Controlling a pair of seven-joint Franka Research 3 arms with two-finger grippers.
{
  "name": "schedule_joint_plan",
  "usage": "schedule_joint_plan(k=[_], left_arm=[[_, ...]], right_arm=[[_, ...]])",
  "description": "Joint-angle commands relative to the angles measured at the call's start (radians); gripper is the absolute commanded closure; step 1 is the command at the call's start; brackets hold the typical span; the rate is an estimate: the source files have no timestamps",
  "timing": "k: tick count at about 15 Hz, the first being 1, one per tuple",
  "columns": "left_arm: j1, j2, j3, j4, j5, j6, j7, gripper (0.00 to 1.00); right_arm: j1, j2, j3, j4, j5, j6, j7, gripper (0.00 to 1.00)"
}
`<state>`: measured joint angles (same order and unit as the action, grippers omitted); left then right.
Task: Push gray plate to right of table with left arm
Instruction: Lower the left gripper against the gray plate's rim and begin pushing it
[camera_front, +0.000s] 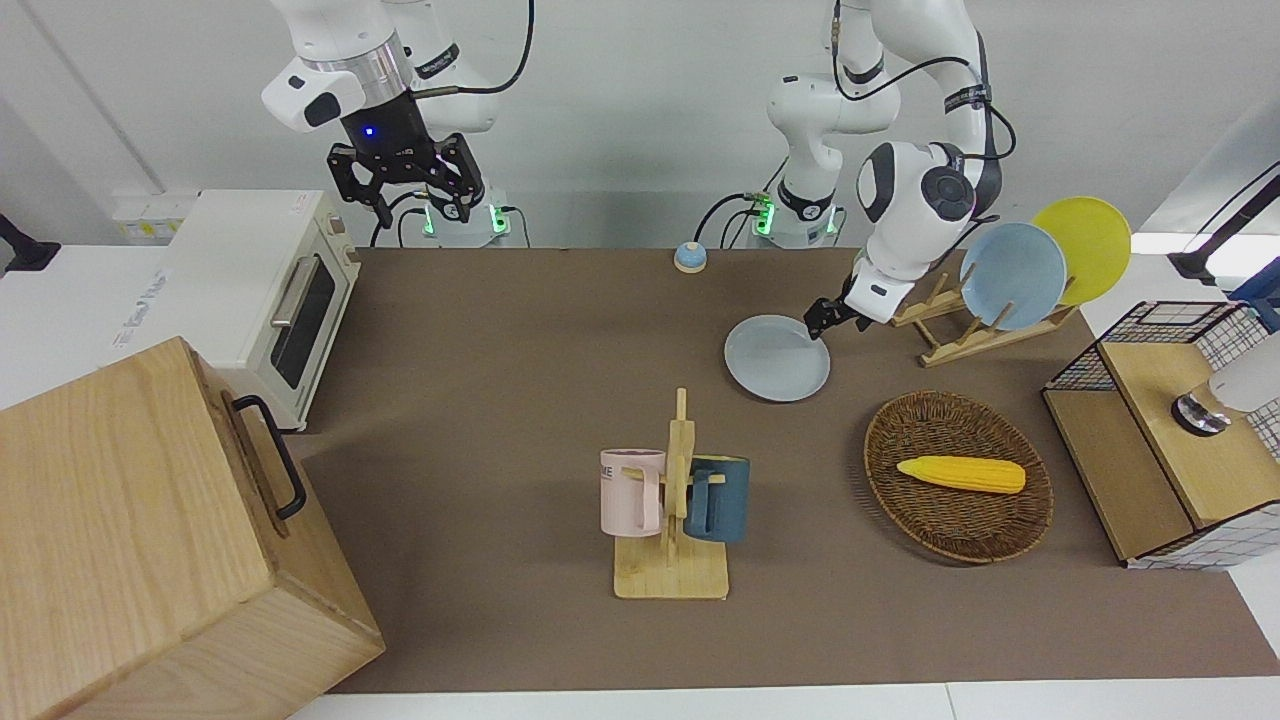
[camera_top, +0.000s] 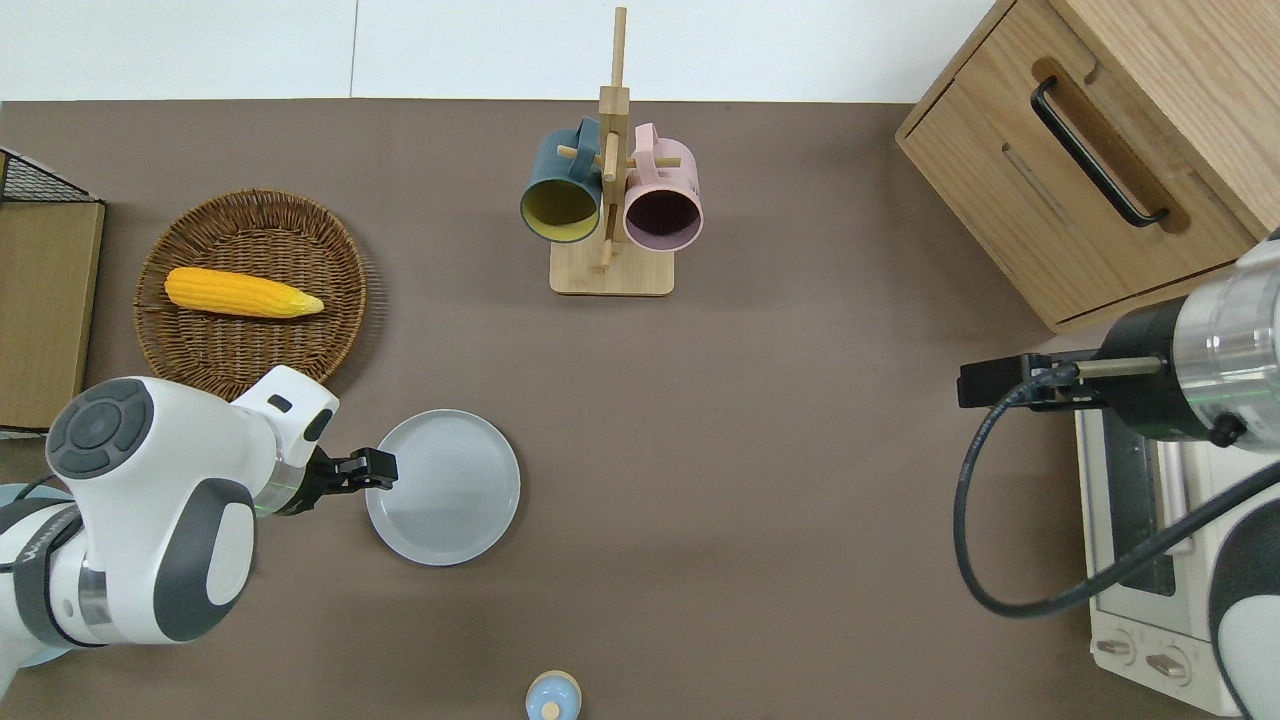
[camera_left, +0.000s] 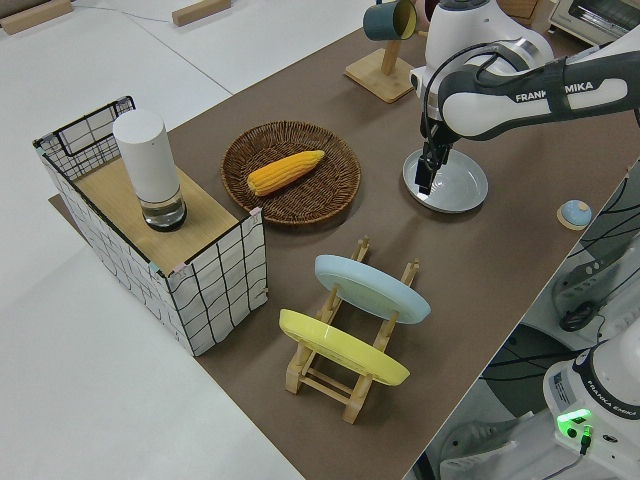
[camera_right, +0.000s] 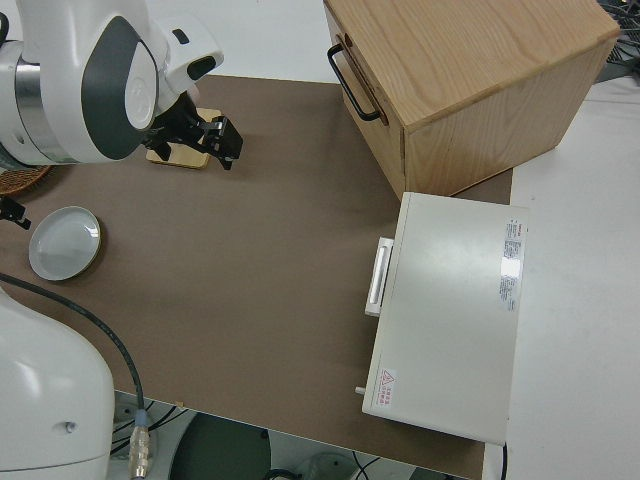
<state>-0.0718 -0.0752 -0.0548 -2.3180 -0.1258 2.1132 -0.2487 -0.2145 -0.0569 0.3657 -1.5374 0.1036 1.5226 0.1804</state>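
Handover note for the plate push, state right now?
Left gripper: low at the gray plate, at its rim toward the left arm's end; can't tell whether the jaws are open or shut.
Right arm: parked, jaws open.
Plate lies flat on the table, nearer to the robots than the wicker basket.
Under way: approach.
Left: the whole push toward the right arm's end.

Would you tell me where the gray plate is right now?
The gray plate lies flat on the table, toward the left arm's end, nearer to the robots than the wicker basket, with the left gripper at its rim.
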Motion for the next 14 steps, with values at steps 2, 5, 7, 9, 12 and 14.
schedule_joint_plan(k=[2,5,7,9,12,14], left_arm=[[-0.008,-0.002,0.001,-0.063,-0.020,0.077,0.011,0.05],[-0.008,0.024,0.000,-0.070,-0.020,0.108,0.011,0.08],[-0.008,0.028,-0.002,-0.069,-0.031,0.108,0.011,0.10],[-0.008,0.032,-0.002,-0.070,-0.035,0.113,0.011,0.13],[-0.010,0.057,-0.003,-0.070,-0.037,0.136,0.012,0.13],[-0.010,0.066,-0.005,-0.070,-0.040,0.136,0.026,0.14]], right_arm=[[-0.006,0.006,0.004,0.014,0.016,-0.005,0.002,0.005],[-0.006,0.006,0.004,0.014,0.016,-0.005,0.002,0.005],[-0.006,0.006,0.004,0.014,0.016,-0.005,0.002,0.005],[-0.006,0.006,0.004,0.014,0.016,-0.005,0.002,0.005],[-0.006,0.006,0.004,0.014,0.016,-0.005,0.002,0.005],[-0.006,0.006,0.004,0.014,0.016,-0.005,0.002,0.005]])
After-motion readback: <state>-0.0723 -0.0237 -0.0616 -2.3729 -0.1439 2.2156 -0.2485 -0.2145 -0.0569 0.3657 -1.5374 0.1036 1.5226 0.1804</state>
